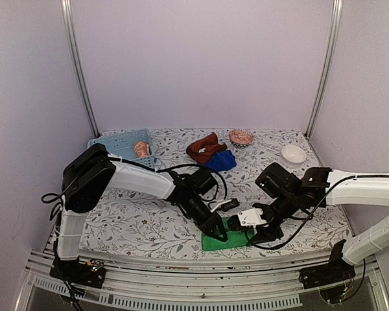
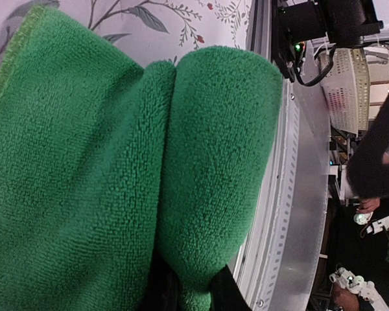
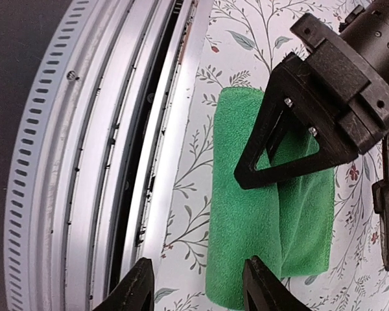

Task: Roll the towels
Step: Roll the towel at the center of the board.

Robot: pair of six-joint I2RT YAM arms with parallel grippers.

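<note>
The green towel lies partly folded near the table's front edge. My left gripper is shut on a raised fold of that towel, and its dark fingers pinch the fold from both sides. My right gripper stands open just beside the towel. One fingertip is over the towel's edge and the other over the tablecloth. It holds nothing. The left gripper is at the towel's middle. A rust-brown towel and a deep blue towel lie heaped at the back. An orange patterned towel sits in the basket.
A light blue slotted basket stands at the back left. A small patterned dish and a white bowl are at the back right. The metal rail of the table's front edge runs close beside the green towel.
</note>
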